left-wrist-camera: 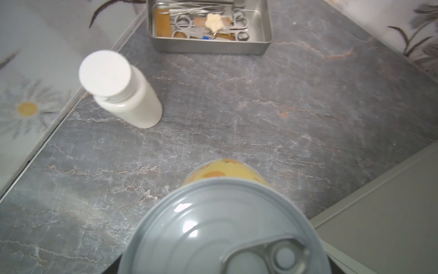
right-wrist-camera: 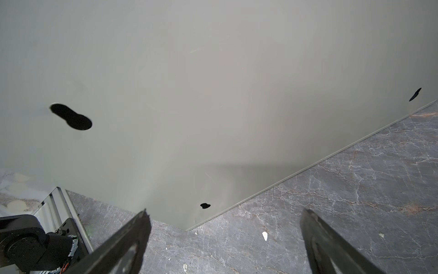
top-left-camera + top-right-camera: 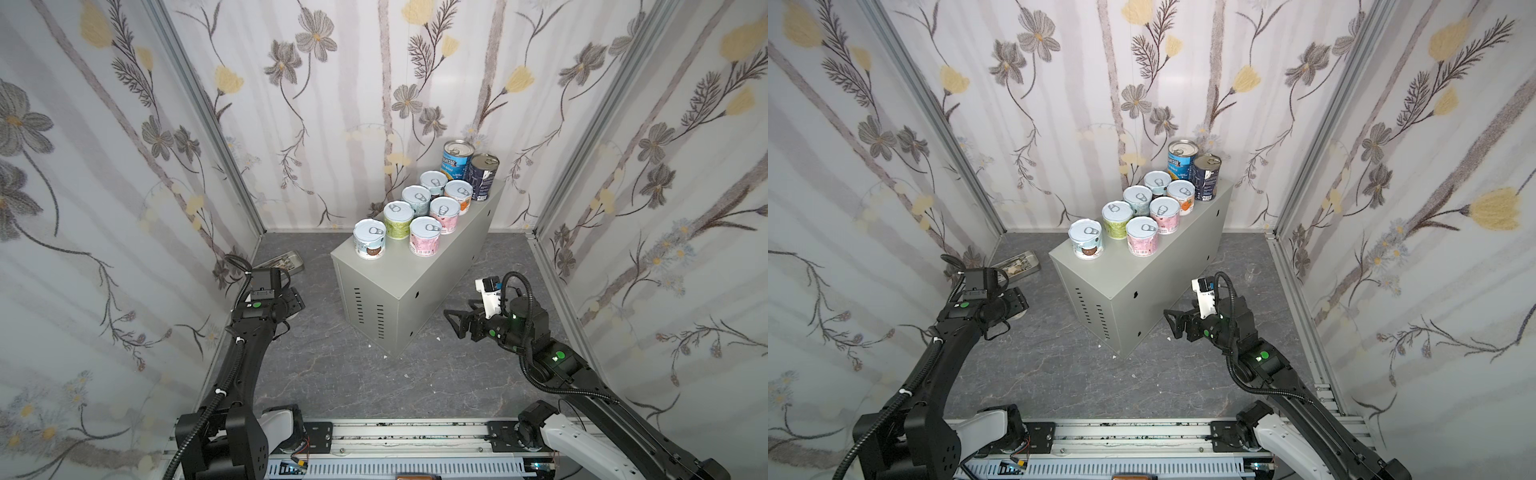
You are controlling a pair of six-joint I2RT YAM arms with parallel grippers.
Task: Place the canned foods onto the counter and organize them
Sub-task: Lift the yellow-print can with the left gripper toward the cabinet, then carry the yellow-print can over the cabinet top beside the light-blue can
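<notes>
Large light-grey sheet-metal counter (image 3: 436, 282), vent slots on its near end, stands at centre frame in both top views on the dark marbled floor (image 3: 353, 386).

On its top are seven short pastel-labelled cans (image 3: 424, 235) with pale pull-tab lids. All are upright in two rows running toward the upper right: four in the left row, three in the right. Behind them a taller blue tin (image 3: 456, 160) and a dark navy tin (image 3: 482, 178) stand upright, side by side.

Left gripper (image 3: 293, 305), at mid-left of the frame, is clamped on a short yellow-labelled can (image 1: 225, 225). Its lid fills much of the left wrist view, and only slivers of the fingers are visible there.

Right gripper (image 2: 225, 213), at mid-right, has its jaws spread wide and empty, aimed at the counter's long side, near it and apart.

A small white plastic bottle (image 1: 123, 95) and a shallow metal tray (image 1: 208, 48) of instruments lie beyond the held can, apart from it
</notes>
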